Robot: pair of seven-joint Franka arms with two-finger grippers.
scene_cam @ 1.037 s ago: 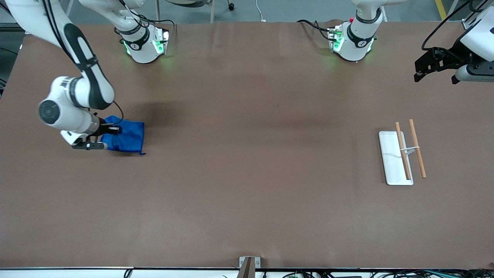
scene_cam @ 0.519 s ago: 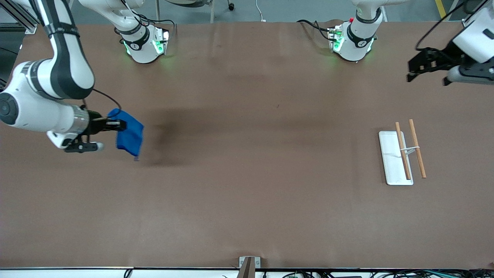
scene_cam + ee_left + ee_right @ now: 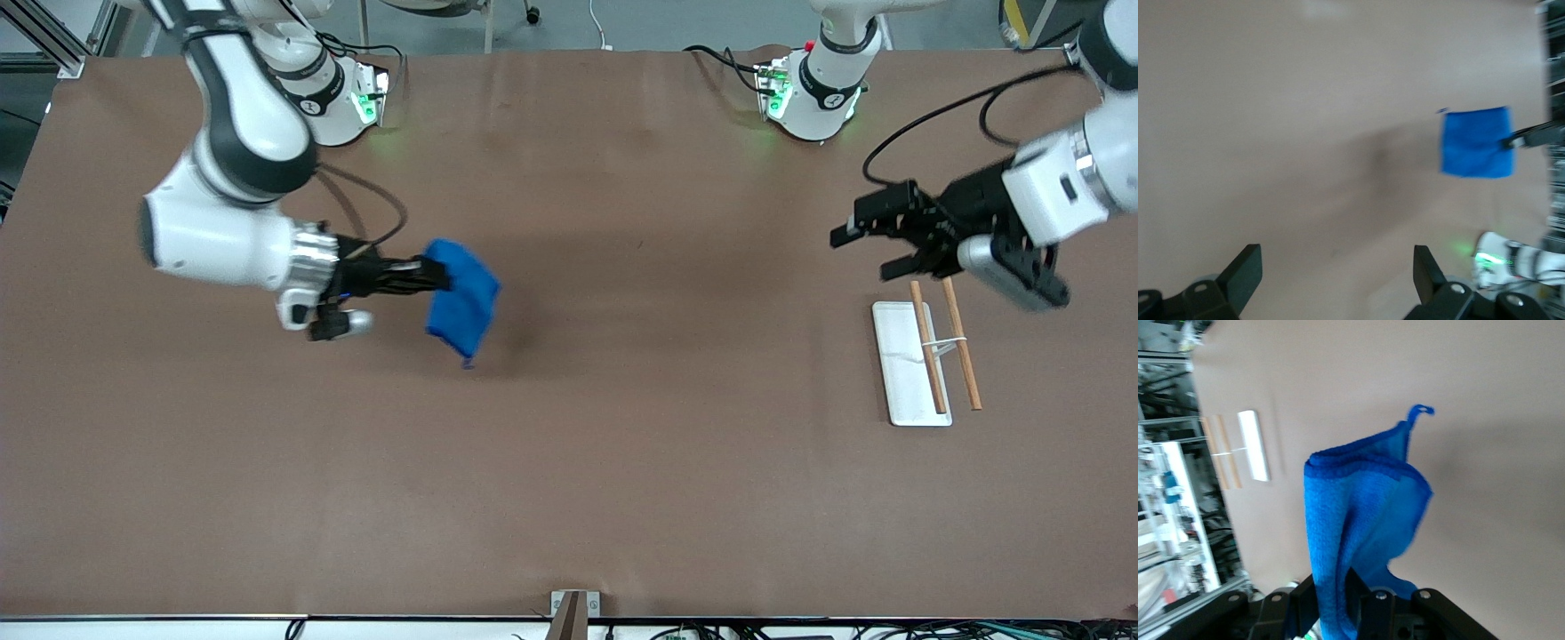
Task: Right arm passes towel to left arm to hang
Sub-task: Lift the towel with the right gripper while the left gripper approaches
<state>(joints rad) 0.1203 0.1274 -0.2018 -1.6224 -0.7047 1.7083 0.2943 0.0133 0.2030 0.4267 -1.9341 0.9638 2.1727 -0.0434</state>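
Note:
The bright blue towel (image 3: pixel 460 302) hangs in the air over the table, pinched at its upper edge by my right gripper (image 3: pixel 437 272), which is shut on it. From the right wrist view the towel (image 3: pixel 1358 520) droops folded, its corner loop (image 3: pixel 1421 410) sticking out. My left gripper (image 3: pixel 867 242) hovers open over the table near the white tray, fingers spread wide with nothing between them. In the left wrist view the towel (image 3: pixel 1477 143) shows some way off, and my left gripper (image 3: pixel 1337 270) is empty.
A white tray (image 3: pixel 896 356) with two wooden rods (image 3: pixel 962 342) across it lies toward the left arm's end of the table. Both arm bases (image 3: pixel 331 102) stand along the table's top edge. The tray also shows in the right wrist view (image 3: pixel 1255 447).
My right gripper has lifted the towel off the table and carried it toward the table's middle. My left gripper has come down and inward, toward the tray.

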